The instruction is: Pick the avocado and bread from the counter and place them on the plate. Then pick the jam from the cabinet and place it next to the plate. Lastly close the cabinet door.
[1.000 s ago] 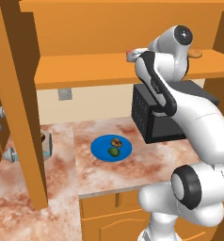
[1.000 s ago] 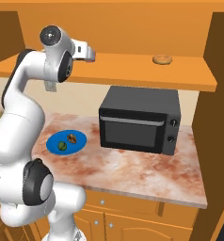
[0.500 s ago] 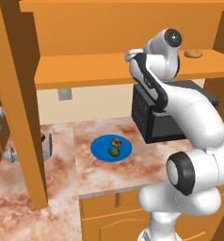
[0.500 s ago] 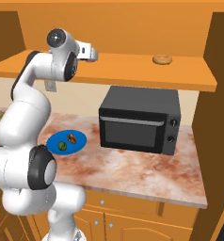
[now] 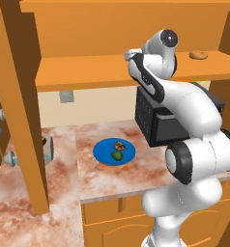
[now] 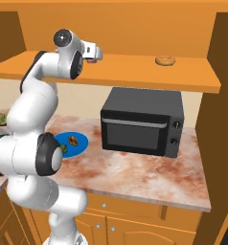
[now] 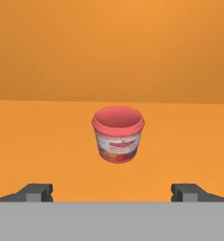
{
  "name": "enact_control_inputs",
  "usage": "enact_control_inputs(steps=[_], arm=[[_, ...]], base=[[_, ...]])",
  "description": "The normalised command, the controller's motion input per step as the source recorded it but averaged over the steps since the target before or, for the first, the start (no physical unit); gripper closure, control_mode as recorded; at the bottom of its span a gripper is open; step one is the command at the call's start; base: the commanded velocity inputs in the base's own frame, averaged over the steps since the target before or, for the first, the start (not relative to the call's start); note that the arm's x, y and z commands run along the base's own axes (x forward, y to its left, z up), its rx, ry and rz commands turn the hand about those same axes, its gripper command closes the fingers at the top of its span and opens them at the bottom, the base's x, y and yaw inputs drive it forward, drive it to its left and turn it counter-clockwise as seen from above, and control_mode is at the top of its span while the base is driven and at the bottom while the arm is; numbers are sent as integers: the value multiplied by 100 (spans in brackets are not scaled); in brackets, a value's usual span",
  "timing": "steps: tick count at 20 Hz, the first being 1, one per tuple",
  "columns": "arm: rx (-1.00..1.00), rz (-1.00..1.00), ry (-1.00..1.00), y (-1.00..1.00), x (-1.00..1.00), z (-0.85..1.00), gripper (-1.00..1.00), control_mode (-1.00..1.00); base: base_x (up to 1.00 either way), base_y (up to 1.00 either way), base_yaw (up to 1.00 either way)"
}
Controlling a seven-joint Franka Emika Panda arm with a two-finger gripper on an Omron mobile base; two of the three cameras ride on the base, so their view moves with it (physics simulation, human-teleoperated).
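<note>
The jam (image 7: 117,134), a pinkish-red jar with a pale label, stands upright on the orange shelf of the cabinet (image 7: 48,132). It is straight ahead of my gripper (image 7: 113,193), centred between the open fingertips (image 7: 36,192) but still some way beyond them. In the right base view the gripper (image 6: 96,53) is raised to shelf height. The blue plate (image 5: 101,153) lies on the counter (image 5: 136,178) and carries the bread (image 5: 119,144) and the avocado (image 5: 117,155). The cabinet door (image 5: 18,106) stands swung open at the left.
A black microwave (image 6: 142,122) sits on the counter right of the plate (image 6: 80,139), under the shelf. A tan doughnut-shaped roll (image 6: 165,60) lies further right on the shelf. The open door's edge stands close to the counter's left part.
The hand has moved a little further in over the shelf, and the upper arm has swung with it. The plate and the food on it have not moved.
</note>
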Motion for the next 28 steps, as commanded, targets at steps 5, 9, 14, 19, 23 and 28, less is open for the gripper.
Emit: enact_control_inputs(steps=[5, 9, 14, 19, 23, 28], arm=[[0, 0, 2, 0, 38, -12, -100, -100], [0, 0, 1, 0, 41, -6, -100, -100], [0, 0, 2, 0, 41, -1, -100, -100], [0, 0, 0, 0, 35, -3, -100, -100], [0, 0, 0, 0, 29, -8, -100, -100], [0, 0, 0, 0, 24, -9, -100, -100]], base=[[0, 0, 0], [0, 0, 0], [0, 0, 0], [0, 0, 0], [0, 0, 0], [0, 0, 0]])
